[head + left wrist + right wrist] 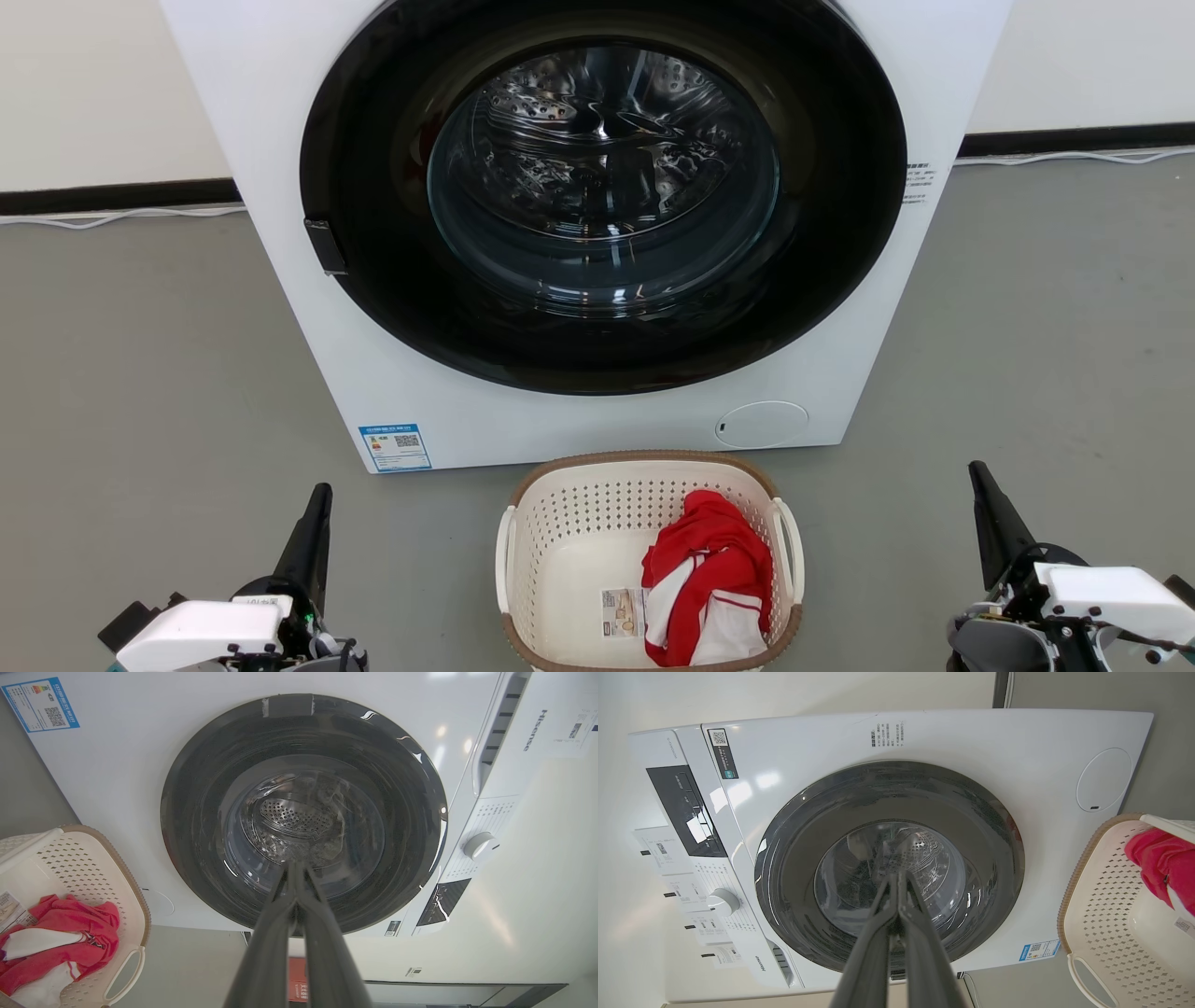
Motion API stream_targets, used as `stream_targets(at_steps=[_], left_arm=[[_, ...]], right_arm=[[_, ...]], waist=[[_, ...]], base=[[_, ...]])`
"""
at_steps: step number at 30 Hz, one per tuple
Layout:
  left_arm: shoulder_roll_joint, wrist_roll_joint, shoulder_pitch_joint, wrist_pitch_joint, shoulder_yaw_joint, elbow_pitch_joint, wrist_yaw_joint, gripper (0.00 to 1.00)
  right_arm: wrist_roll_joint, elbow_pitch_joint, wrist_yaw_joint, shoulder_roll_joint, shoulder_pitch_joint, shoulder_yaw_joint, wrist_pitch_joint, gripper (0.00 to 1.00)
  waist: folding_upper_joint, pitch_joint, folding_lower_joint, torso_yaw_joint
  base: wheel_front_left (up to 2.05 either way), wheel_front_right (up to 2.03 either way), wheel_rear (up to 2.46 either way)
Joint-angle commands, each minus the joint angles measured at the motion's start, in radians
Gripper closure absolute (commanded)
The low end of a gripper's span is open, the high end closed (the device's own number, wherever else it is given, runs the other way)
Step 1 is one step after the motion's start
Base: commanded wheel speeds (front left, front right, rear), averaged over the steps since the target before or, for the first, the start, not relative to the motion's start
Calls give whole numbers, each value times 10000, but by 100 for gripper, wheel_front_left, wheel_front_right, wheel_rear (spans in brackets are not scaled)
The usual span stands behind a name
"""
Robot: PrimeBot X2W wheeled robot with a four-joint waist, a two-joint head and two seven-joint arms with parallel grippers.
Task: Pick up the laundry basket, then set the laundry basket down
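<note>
A washing machine (pixel 597 233) stands ahead of both grippers, its round glass door facing them. The laundry basket (pixel 597 509) sits on the floor (pixel 140 373) between them, off to the right of the left gripper (pixel 322 490) and to the left of the right gripper (pixel 976 469), apart from both. A red and white garment (pixel 709 569) lies inside with a small paper label (pixel 623 612). Each gripper's fingers are pressed together on nothing. This fits a basket waiting to be lifted or one already set back down; nothing here settles which. Were a lift due, it would call for spread fingers and an even hold on both side handles (pixel 792 551).
</note>
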Motion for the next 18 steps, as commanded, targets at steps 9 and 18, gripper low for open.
stream_targets(at_steps=[9, 18], left_arm=[[135, -47, -560, 64, 242, -294, -73, 100], [135, -47, -560, 64, 242, -294, -73, 100]], right_arm=[[66, -293, 73, -43, -407, 178, 77, 100], [66, -293, 73, -43, -407, 178, 77, 100]], waist=[[0, 0, 0, 0], [0, 0, 0, 0]], base=[[0, 0, 0], [0, 0, 0]])
